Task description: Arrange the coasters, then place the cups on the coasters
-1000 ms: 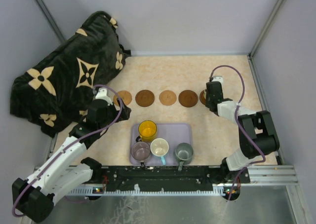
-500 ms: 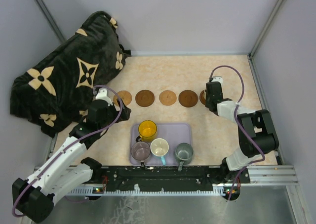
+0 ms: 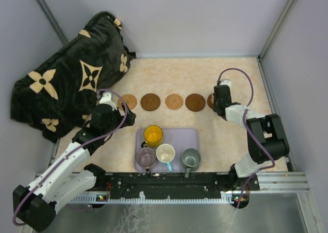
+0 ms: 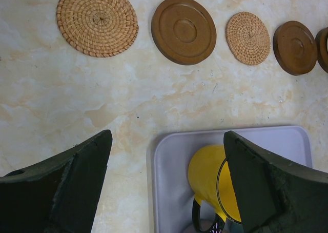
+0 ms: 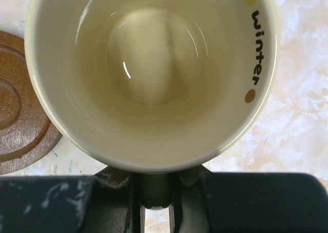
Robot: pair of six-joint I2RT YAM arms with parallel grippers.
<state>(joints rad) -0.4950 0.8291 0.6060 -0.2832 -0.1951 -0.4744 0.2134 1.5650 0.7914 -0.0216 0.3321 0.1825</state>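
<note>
Five round coasters lie in a row, and one at the right end half hidden under my right gripper. That gripper is shut on the handle of the cream cup, which stands upright over that end coaster. My left gripper is open above the tray's left edge, with the yellow cup below it, nearer its right finger. The mauve, white and grey-green cups stand along the tray's near side.
A black plush cushion with cream flowers fills the far left corner, close to the left arm. Grey walls and metal posts enclose the table on three sides. The arm bases' rail runs along the near edge.
</note>
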